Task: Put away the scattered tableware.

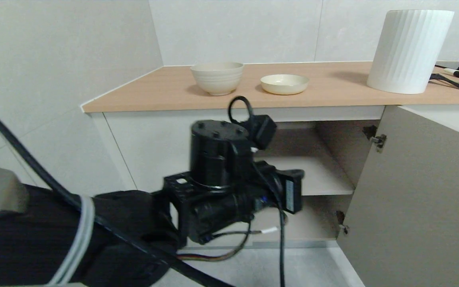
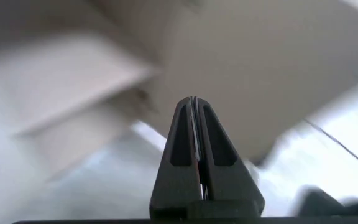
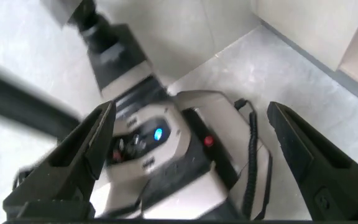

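Wood-toned counter (image 1: 333, 85) spans the upper frame; the open cabinet door (image 1: 412, 191) fills lower right. Upper centre on it sit the deep bowl (image 1: 216, 77) and, right of it, the shallow dish (image 1: 284, 84), apart. The left gripper (image 2: 192, 102) is pressed closed, empty; the right gripper (image 3: 190, 112) gapes wide. Rising, the left arm (image 1: 221, 167), seemingly below the counter lip, could clip it.

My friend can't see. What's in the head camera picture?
A cream bowl and a shallow cream dish sit apart on a wooden counter, with a tall white ribbed container farther right. Below them a cabinet stands open, its door swung out, with the robot's black left arm in front.
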Robot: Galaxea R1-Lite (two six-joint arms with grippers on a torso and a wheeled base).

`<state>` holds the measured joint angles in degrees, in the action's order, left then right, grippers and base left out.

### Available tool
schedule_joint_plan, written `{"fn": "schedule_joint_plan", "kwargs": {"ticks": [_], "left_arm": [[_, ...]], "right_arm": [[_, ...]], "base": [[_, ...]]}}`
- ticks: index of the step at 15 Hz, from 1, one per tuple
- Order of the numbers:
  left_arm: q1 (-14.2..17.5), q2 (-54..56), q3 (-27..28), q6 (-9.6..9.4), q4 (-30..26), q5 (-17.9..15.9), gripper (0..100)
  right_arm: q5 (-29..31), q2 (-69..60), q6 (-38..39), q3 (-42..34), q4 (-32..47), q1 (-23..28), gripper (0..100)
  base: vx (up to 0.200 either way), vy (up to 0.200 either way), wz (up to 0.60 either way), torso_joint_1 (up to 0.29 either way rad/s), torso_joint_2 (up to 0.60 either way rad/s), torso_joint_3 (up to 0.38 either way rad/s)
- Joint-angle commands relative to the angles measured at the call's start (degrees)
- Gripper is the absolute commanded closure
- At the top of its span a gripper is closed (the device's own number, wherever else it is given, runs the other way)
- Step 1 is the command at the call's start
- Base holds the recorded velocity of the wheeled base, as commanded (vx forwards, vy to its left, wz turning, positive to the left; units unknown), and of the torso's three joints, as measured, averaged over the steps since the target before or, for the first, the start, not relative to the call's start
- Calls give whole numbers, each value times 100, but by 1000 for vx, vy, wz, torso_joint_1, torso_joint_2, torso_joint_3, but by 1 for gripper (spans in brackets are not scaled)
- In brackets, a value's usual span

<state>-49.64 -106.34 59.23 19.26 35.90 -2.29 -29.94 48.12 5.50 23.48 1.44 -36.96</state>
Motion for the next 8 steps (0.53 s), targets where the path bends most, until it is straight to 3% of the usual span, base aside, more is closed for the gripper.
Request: {"fn": "schedule_joint_plan", "kwargs": {"ticks": [1, 3, 4, 6, 8], "left_arm": [[1237, 1274, -817, -98, 5, -87, 100], [2072, 1959, -1599, -124, 13, -544, 100], [2345, 2311, -1933, -203, -4, -755, 100], [2652, 2829, -2381, -432, -39, -1010, 100], [2652, 2856, -2355, -766, -180, -1019, 100]], "right_arm": [[76, 1930, 4, 1352, -179, -4, 0], [384, 2817, -5, 2117, -425, -4, 0], [621, 3125, -5, 2451, -425, -4, 0], [797, 3547, 30, 2978, -434, 5, 0], [832, 3608, 268, 3005, -434, 14, 0]], "base": [[0, 0, 0, 0, 0, 0], [0, 0, 0, 0, 0, 0], [0, 0, 0, 0, 0, 0], [0, 0, 0, 0, 0, 0], [0, 0, 0, 0, 0, 0]]}}
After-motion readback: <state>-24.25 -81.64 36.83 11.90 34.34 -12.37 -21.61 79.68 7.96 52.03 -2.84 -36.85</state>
